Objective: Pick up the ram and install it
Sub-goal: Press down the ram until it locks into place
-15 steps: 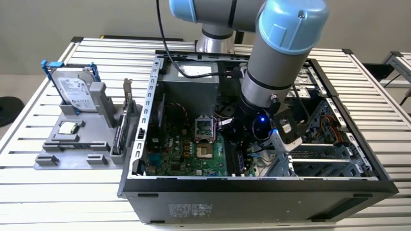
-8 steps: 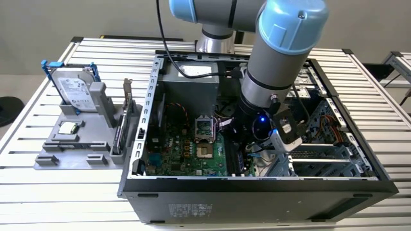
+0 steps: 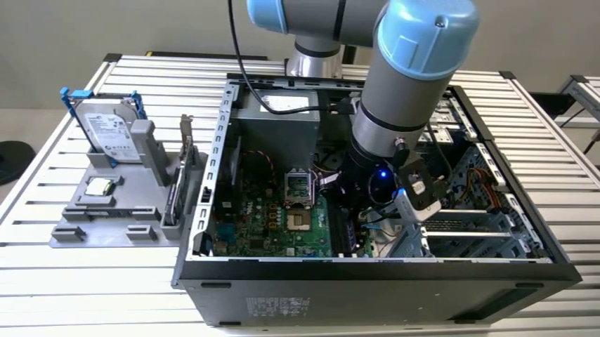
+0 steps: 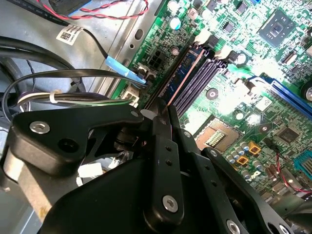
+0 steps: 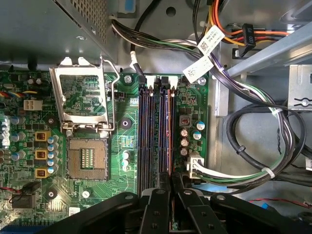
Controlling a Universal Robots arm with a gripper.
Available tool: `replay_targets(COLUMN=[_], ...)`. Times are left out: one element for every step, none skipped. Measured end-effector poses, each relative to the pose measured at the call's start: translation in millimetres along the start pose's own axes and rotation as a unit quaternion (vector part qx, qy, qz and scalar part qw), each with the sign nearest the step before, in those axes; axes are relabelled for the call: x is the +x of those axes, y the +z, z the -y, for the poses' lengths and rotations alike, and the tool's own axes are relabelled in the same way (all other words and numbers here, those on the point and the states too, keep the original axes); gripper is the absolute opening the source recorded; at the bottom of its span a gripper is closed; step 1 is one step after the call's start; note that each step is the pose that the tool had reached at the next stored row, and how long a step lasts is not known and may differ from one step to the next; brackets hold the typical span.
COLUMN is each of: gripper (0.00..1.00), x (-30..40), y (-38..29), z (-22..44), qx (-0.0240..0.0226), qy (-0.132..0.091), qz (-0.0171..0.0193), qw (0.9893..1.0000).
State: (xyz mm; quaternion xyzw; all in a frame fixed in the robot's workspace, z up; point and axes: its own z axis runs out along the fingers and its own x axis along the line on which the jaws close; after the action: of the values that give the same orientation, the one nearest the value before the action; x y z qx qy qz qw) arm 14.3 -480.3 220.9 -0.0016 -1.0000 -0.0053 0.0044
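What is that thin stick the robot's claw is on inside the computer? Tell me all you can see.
The long, narrow dark ram stick stands on edge in one of the dark memory slots, the one nearest the edge of the green motherboard. Its top edge glints reddish. The black gripper has its jaws closed near the stick's middle.

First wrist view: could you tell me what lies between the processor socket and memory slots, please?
Green motherboard bearing small capacitors, in the first wrist view.

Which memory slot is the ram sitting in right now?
The outermost slot, farthest from the processor socket; the ram stands in it, and the other slots look bare.
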Motion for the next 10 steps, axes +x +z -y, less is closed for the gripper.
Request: replay_targets(gripper=[0.00,0.00,0.00,0.00,0.00,0.00,0.00,0.00,0.00,0.00], x=[0.0,0.0,-0.1,-0.2,-0.2,-0.3,-0.3,-0.3,-0.3,-0.4], y=[0.0,0.0,0.0,-0.1,-0.6,-0.9,-1.5,-2.2,-3.4,-4.9], z=[0.0,0.0,0.0,0.0,-0.1,-0.1,0.0,0.0,0.0,-0.1], qx=[0.0000,0.0000,-0.0001,-0.0002,-0.0003,-0.0002,0.0000,0.0003,0.0005,0.0006], qy=[0.000,0.000,0.000,0.000,0.000,0.000,0.000,0.000,0.000,0.000], qz=[0.0000,0.0000,-0.0001,-0.0003,-0.0004,-0.0005,-0.0006,-0.0007,-0.0011,-0.0021], qw=[1.0000,1.0000,1.0000,1.0000,1.0000,1.0000,1.0000,1.0000,1.0000,1.0000])
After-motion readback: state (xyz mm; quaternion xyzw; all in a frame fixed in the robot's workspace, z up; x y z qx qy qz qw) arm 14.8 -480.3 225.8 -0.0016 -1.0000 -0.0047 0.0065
